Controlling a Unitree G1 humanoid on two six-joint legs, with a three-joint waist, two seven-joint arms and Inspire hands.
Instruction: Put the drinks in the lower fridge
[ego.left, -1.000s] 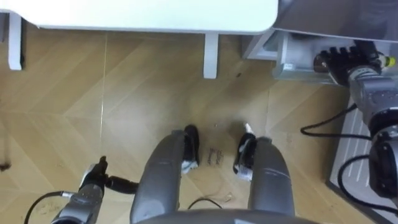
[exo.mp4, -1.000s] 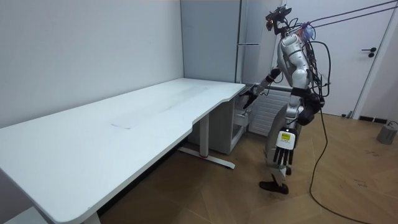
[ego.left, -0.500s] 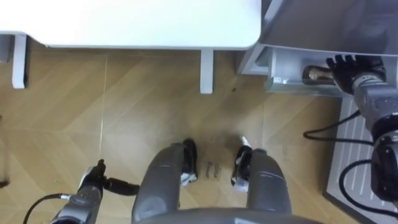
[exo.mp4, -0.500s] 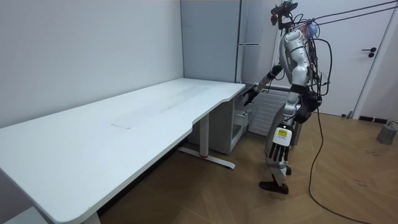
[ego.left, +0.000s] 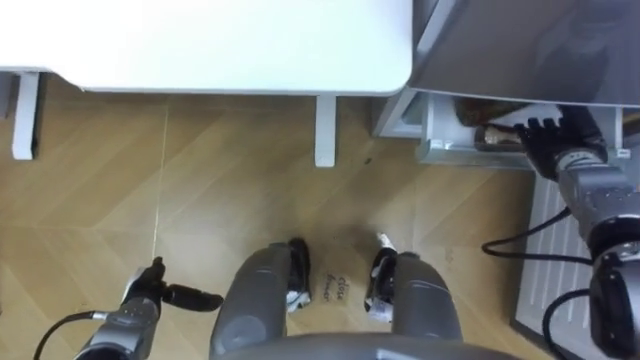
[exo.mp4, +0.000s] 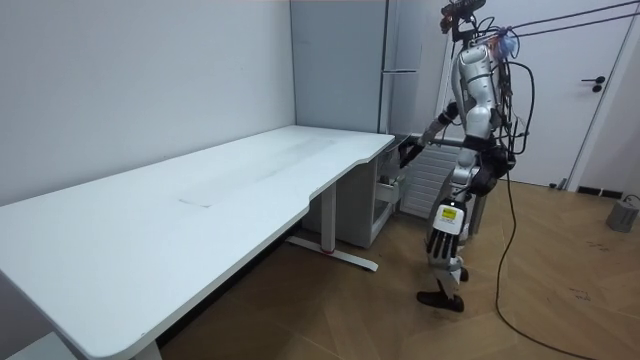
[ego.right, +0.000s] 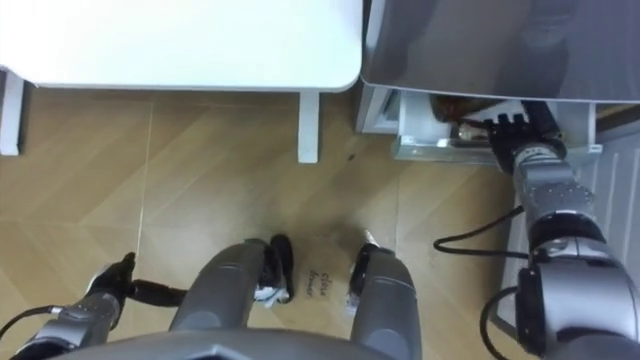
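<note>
As eye views show, right hand (ego.left: 548, 147) at bottle (ego.left: 488, 133) in drawer (ego.left: 450, 153), fingers' (ego.left: 530, 129) hold unclear, left hand (ego.left: 152, 294) relaxed

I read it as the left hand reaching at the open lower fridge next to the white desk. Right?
No, it is the right hand at the open lower fridge beside the white desk; the left eye view shows it. The left hand hangs low.
</note>
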